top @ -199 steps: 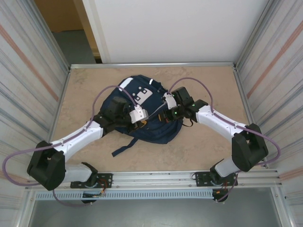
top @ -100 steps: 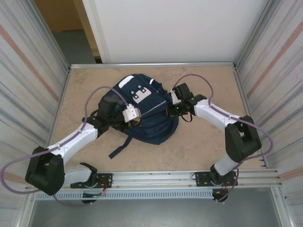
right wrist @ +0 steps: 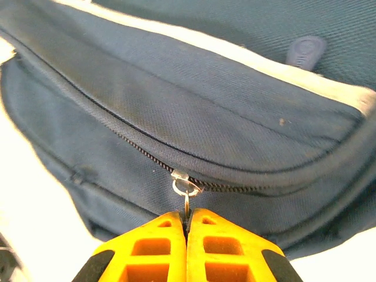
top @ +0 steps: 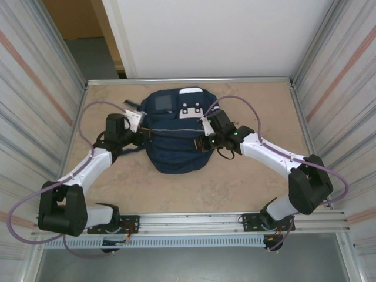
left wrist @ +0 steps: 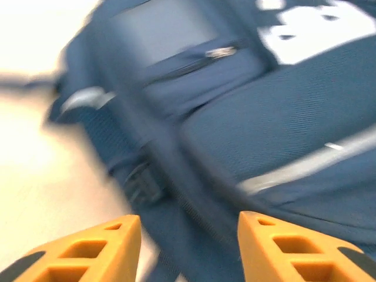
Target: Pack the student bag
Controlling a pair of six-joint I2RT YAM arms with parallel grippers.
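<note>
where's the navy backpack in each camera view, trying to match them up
Top external: large navy-blue fabric backpack sits mid-frame.
Left wrist: blurred, upper right, beyond the open left claw.
Right wrist: spans the frame; right claw pinches its metal zip pull.
Shared landmark: white patch, also top right in left wrist.
</note>
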